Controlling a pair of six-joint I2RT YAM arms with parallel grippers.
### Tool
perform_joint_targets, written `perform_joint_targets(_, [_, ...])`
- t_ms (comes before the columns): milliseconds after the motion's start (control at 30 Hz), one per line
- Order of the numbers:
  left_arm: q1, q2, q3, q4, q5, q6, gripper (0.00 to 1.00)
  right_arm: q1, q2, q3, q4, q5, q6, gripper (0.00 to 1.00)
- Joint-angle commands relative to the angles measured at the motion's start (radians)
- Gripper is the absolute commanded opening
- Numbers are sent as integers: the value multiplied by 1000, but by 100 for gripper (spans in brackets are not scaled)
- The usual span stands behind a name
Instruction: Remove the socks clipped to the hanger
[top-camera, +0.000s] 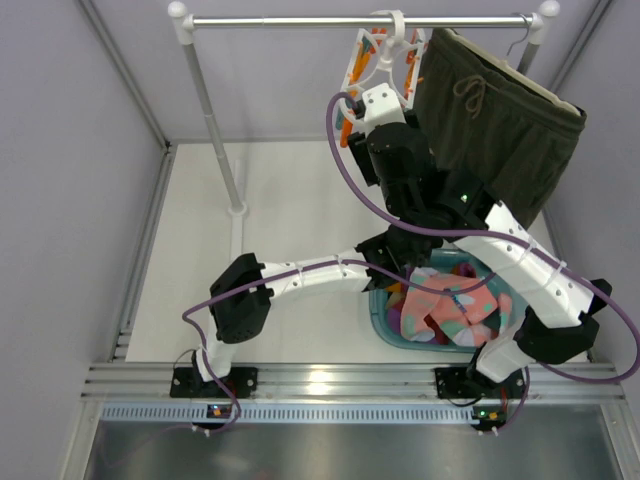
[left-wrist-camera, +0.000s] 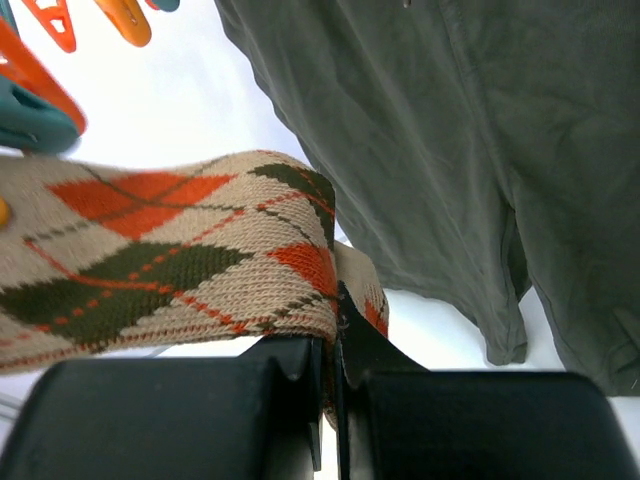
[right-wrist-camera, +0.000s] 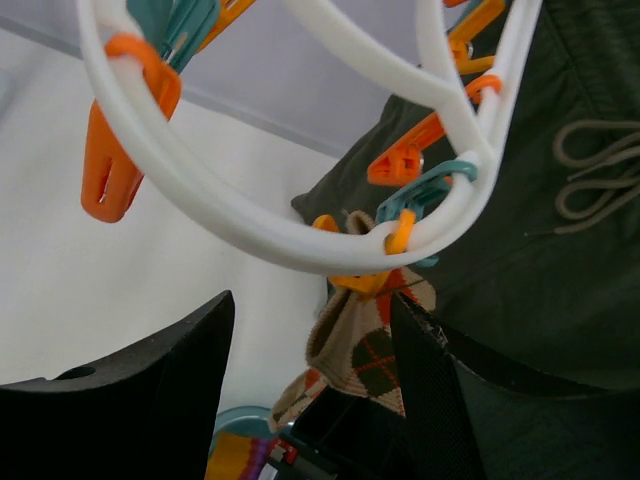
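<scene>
Left pincer (left-wrist-camera: 334, 350): clenched on argyle sock (left-wrist-camera: 170, 260), lower centre of frame.
Right pincer (right-wrist-camera: 312, 310): released, fingers spread below hanger (right-wrist-camera: 240, 225) ring.

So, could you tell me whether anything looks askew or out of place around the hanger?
The hanger looks steeply tipped rather than level, beside the shorts; the argyle sock, pinched in the left gripper, is clipped to it.

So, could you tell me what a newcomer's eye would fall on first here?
Most likely the brown-orange argyle sock, hanging from the ring of the white hanger and pinched in the shut left gripper. Next, the big olive shorts hanging from the rail right beside the hanger. Below, a teal basket holds a bright heap of socks.
</scene>
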Motion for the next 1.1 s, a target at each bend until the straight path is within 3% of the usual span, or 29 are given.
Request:
perform_joint_targets(0, [-2, -19, 24, 53, 15, -5, 0, 14, -9, 25, 151, 128, -48, 62])
perform_joint_targets(200, [-5, -56, -1, 53, 32, -33, 0, 12, 15, 15, 285, 181, -143, 60])
perform_joint_targets(433, [-5, -67, -4, 53, 35, -37, 0, 12, 40, 10, 262, 185, -122, 59])
perform_joint_targets(600, [-5, -79, -12, 52, 45, -51, 0, 12, 17, -68, 361, 224, -160, 59])
perform_joint_targets(833, [-5, -98, -33, 52, 49, -63, 0, 11, 9, -113, 504, 289, -252, 45])
perform_joint_targets(933, [-3, -108, -48, 52, 52, -71, 0, 9, 6, -116, 521, 290, -255, 32])
perform_joint_targets(967, [-3, -108, -54, 52, 54, -74, 0, 9, 4, -116, 520, 290, -254, 23])
perform_joint_targets(1067, [-2, -127, -105, 50, 46, -106, 0, 9, -6, -111, 497, 255, -222, 14])
